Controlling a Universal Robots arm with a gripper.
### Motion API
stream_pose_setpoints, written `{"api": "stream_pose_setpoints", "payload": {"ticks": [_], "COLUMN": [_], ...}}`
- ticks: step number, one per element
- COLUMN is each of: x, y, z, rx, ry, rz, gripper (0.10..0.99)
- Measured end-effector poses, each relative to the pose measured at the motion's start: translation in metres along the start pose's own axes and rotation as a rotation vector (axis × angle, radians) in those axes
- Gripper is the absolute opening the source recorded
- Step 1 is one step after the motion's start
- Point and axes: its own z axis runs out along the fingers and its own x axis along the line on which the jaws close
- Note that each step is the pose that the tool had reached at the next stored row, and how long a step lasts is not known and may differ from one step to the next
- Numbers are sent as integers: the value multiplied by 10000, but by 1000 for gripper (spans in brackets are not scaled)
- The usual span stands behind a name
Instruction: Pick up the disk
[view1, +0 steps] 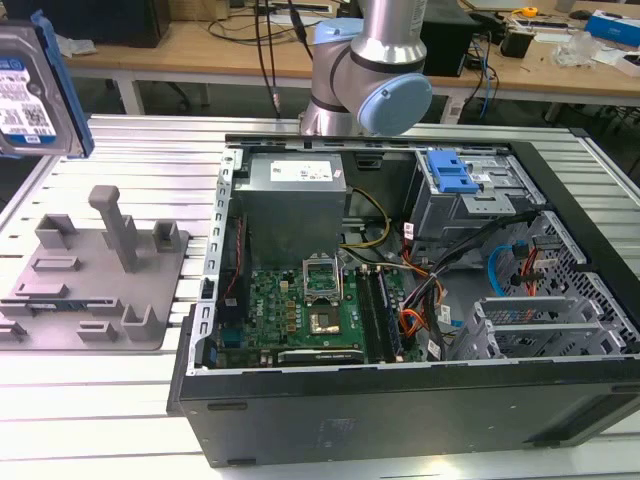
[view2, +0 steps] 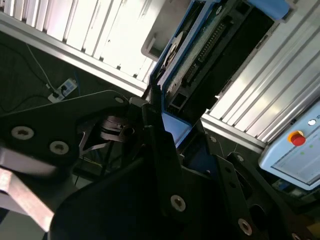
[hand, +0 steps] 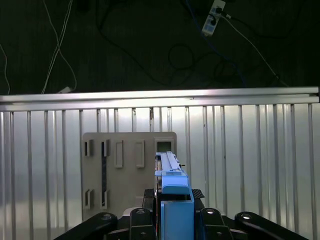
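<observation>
I have the disk (view1: 35, 95) lifted clear of the worktop (view1: 100, 400): in the exterior view it hangs high at that view's left edge, above and well apart from the grey plastic stand (view1: 95, 275). My end effector (hand: 172, 220) is closed on it, the black linkage fingers (hand: 137, 220) pressed against its two broad faces, so the pick-up itself looks done and what is in hand is the carry. In my judgement the next move calls for a steady hold and no tilt, since the pinch is on smooth flat metal near one end and the drive could pivot.

In the first wrist view the disk stands edge-on between my fingers, a thin silver slab capped with a glossy blue plastic rail (hand: 174, 192), directly over the stand, which shows from above as a pale plate with rectangular slots. The second wrist view shows the drive's underside (view2: 210, 45), with its dark circuit board and row of connector pins.

The worktop is ribbed aluminium, bright and slotted. On it, to the exterior view's right of the stand, lies the open computer case (view1: 420, 300), black sheet metal around a green motherboard (view1: 300, 305), a grey power supply (view1: 290, 200) and a blue drive-bay latch (view1: 450, 172).
</observation>
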Motion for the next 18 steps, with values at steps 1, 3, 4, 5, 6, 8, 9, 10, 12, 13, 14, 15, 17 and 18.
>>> {"api": "stream_pose_setpoints", "payload": {"ticks": [1, 3, 4, 5, 6, 8, 9, 10, 12, 13, 14, 15, 17, 18], "x": [1, 3, 5, 6, 7, 7, 7, 7, 8, 8, 7, 7, 7, 8], "y": [2, 5, 8, 10, 11, 12, 12, 12, 13, 12, 13, 13, 13, 13], "z": [-44, -142, -222, -273, -318, -352, -352, -352, -353, -353, -353, -353, -353, -353], "rx": [0, 0, 0, -1, -1, 0, 0, 1, -1, -1, -1, 0, -1, -1], "ry": [0, 0, 0, 1, 0, 0, 0, 0, 0, 1, 0, 0, 0, 0], "rz": [0, 0, 0, 0, 0, 0, 0, 0, 0, -1, -1, -1, -1, -2], "gripper": [369, 369, 369, 369, 369, 369, 369, 369, 369, 369, 369, 369, 369, 369]}}
